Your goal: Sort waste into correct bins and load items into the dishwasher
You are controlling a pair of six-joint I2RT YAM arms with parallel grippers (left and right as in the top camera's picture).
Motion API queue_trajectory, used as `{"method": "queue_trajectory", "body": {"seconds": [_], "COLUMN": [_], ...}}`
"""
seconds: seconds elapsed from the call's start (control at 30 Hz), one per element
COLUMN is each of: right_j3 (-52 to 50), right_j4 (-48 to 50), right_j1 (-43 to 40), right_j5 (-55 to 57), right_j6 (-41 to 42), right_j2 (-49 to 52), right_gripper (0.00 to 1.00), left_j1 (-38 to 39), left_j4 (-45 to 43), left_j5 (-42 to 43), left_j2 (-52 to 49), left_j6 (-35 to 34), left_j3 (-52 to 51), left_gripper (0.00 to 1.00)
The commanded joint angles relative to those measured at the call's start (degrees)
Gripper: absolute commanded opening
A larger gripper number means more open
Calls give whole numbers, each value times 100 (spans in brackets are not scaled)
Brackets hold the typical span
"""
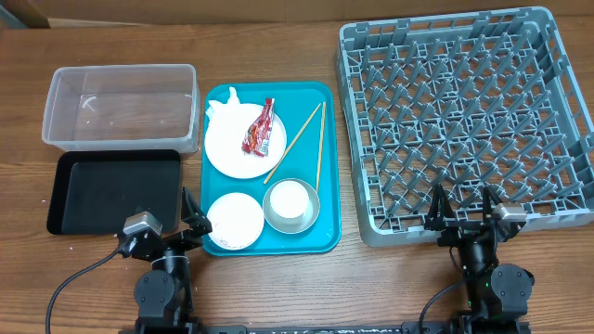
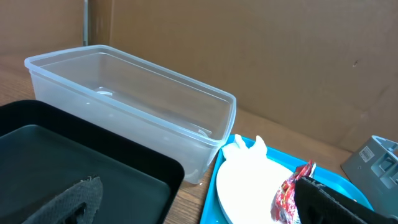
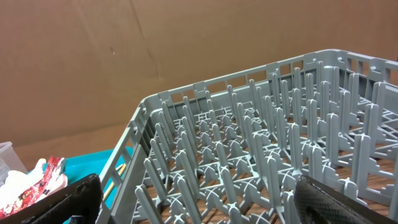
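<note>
On the teal tray [image 1: 329,167] lies a large white plate [image 1: 232,144] with a crumpled white napkin [image 1: 223,100] and a red snack wrapper [image 1: 259,127] on it. Two chopsticks [image 1: 318,148] lie beside it. A small plate [image 1: 235,221] and a white cup in a grey bowl [image 1: 290,206] sit at the tray's front. The clear tub [image 1: 121,107] and black tray [image 1: 113,190] are on the left. The grey dish rack [image 1: 464,121] is on the right. My left gripper [image 1: 190,227] is open near the tray's front left corner. My right gripper [image 1: 461,211] is open at the rack's front edge. Both are empty.
A cardboard wall stands behind the table in the wrist views. The plate [image 2: 249,186], wrapper [image 2: 292,190] and tub [image 2: 130,99] show in the left wrist view. The rack [image 3: 249,143] fills the right wrist view.
</note>
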State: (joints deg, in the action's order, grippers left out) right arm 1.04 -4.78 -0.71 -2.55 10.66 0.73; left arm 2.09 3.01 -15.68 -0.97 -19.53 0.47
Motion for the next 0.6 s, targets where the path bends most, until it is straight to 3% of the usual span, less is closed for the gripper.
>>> {"method": "queue_trajectory", "body": {"seconds": [0.0,0.23,0.33,0.43,0.57], "right_j3": [-59,-57,-52,118,813], "right_j4": [26,184,575,796,573], "right_j1": [-26,-26,-26,-26,-26], "right_j5": [28,-535,-1390,-1893,-1963], "right_j6": [-22,431,481,479,431], "right_j2": [-50,-50,-50,-50,-44], "right_gripper": [100,100,100,100,100], "left_j1": [-57,-57,-57,-57,-57], "left_j4": [-20,-52,-435,-1178,-1419], "left_j5": [-74,20,719,1696,2048], "left_j2": [22,22,22,22,22], "left_j6": [-42,-177,-660,-667,-643], "left_j3": [-20,-20,-20,22,496], "left_gripper": [100,100,100,100,100]}}
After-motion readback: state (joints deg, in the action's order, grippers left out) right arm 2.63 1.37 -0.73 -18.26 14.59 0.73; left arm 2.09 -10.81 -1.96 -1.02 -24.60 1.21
